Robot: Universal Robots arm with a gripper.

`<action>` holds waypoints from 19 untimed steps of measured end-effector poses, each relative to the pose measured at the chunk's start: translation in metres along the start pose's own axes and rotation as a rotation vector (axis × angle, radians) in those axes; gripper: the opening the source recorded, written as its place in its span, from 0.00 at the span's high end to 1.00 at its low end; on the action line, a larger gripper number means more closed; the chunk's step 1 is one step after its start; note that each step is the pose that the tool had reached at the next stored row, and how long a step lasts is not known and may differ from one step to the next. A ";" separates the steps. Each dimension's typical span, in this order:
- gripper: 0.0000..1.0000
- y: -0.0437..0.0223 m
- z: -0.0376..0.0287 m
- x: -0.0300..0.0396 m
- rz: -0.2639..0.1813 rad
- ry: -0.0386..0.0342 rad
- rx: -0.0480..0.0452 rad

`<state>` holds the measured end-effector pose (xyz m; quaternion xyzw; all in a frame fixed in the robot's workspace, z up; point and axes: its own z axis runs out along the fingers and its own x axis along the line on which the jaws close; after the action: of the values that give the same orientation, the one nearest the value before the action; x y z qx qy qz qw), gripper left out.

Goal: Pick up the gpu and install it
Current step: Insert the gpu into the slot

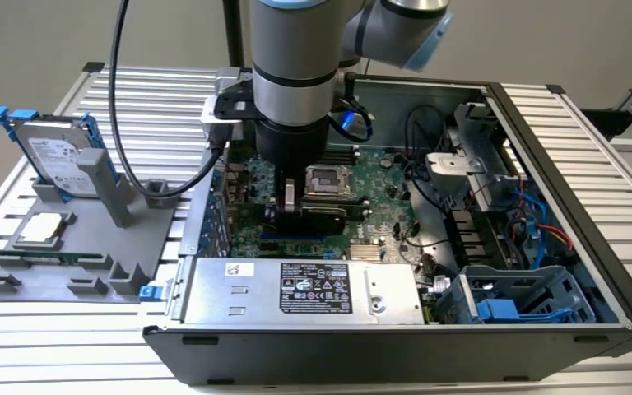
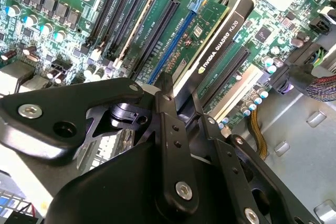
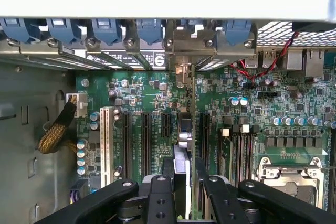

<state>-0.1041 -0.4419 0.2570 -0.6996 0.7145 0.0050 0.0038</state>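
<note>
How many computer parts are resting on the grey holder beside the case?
3: a hard drive standing at the back, a square processor lying in the middle, a memory stick lying in front. Others may be hidden.

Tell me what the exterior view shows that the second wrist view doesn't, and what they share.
Exterior view alone: the hard drive standing in the grey holder at that view's left, beside the open computer case, and the power supply along the near edge. Both: the blue expansion slot running alongside the gpu, and the pincer shut on the gpu's edge, above the motherboard.
</note>
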 end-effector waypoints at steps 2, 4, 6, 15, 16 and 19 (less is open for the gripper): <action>1.00 0.0001 0.0000 0.0000 0.000 0.0000 0.0000; 1.00 0.0003 0.0001 0.0000 0.000 -0.0001 0.0001; 1.00 0.0006 0.0003 0.0000 0.000 0.0001 0.0000; 1.00 0.0010 0.0034 0.0001 0.000 0.0003 -0.0001; 1.00 0.0010 0.0034 0.0001 0.000 0.0003 -0.0001; 1.00 0.0010 0.0035 0.0001 0.000 0.0003 0.0000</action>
<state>-0.1051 -0.4419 0.2536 -0.6996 0.7145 0.0049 0.0037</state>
